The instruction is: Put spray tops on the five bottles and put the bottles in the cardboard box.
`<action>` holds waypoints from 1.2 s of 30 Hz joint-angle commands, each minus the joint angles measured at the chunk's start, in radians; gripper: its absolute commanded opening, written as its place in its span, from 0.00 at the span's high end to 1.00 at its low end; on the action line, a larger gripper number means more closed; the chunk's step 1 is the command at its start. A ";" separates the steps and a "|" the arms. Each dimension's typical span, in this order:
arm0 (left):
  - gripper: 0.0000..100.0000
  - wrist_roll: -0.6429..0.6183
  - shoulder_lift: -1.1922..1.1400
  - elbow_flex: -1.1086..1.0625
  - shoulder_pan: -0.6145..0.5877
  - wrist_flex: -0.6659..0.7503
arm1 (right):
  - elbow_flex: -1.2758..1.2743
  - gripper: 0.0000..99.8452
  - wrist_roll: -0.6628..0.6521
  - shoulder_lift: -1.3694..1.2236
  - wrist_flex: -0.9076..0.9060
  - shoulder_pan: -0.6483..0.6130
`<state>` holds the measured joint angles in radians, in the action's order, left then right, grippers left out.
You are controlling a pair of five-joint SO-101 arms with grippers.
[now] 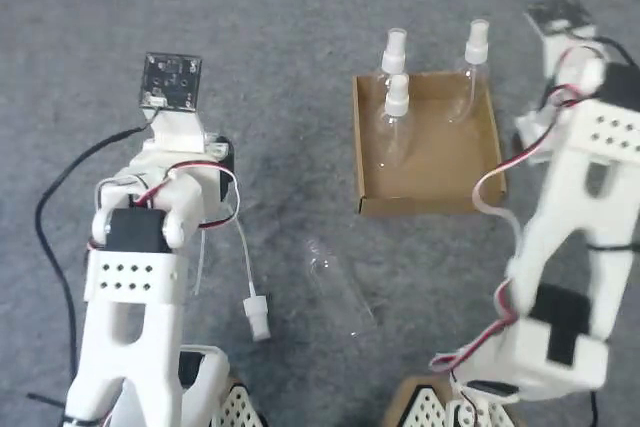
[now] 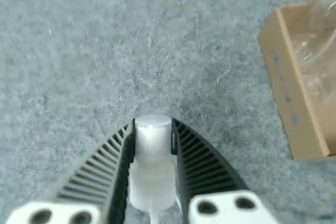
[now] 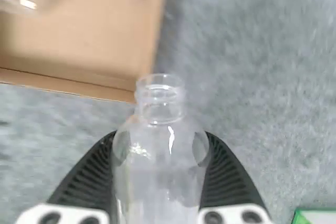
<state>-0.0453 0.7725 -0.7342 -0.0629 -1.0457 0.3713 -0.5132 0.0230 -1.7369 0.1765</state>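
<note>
High view, item by item: cardboard box (image 1: 430,204) on the grey carpet with three capped bottles (image 1: 397,97) standing inside; a loose bottle (image 1: 340,292) lying on its side on the carpet between the two arms; a loose spray top (image 1: 258,319) with its tube, beside the left arm (image 1: 130,277); the right arm (image 1: 570,247) folded up alongside the box. Left wrist view: my left gripper (image 2: 152,125) has its jaws pinched on a held spray top (image 2: 152,166), the cap end poking just past the jaw tips and the tube running back between them; bare carpet lies under the tips, with a corner of the box ahead and off to one side, well apart. Right wrist view: my right gripper (image 3: 160,136) has its jaws clamped on the body of a held bottle (image 3: 157,150), the open neck (image 3: 159,95) standing clear beyond the tips and the box wall close past that. Step in hand, as I judge it: marrying this top to this neck, the fourth of five. To do it well I would keep the bottle steady, bring the tube in line with the neck, feed the tube first, then seat the cap squarely. Obstacles: the box wall near the right jaws leaves little room, so the meeting is better made over open carpet — though the loose bottle and loose top lie there.
</note>
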 commanded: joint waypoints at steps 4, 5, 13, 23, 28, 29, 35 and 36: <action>0.99 0.021 0.043 0.217 -0.003 -0.141 | -0.253 0.99 0.130 0.357 0.041 -0.312; 0.99 0.034 0.043 0.236 -0.003 -0.153 | -0.325 0.99 0.150 0.409 0.084 -0.363; 0.99 0.041 0.075 0.410 -0.034 -0.304 | -0.812 0.99 0.281 0.608 0.473 -0.748; 0.99 0.008 0.192 0.426 -0.051 -0.227 | -1.003 0.99 0.278 0.524 0.730 -0.923; 0.99 -0.063 0.199 0.429 -0.052 -0.178 | -1.051 0.99 0.140 0.518 0.731 -0.931; 0.99 -0.080 0.199 0.427 -0.052 -0.160 | -1.054 0.99 0.110 0.513 0.750 -0.946; 0.99 -0.232 0.199 0.432 -0.049 -0.037 | -1.217 0.99 0.216 0.522 1.112 -1.047; 0.99 -0.233 0.199 0.430 -0.051 -0.028 | -1.244 0.99 0.261 0.522 1.184 -1.055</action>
<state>-0.2371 0.9536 -0.3414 -0.1120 -1.1301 -0.8362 -0.3506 0.5370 -0.7595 -0.8485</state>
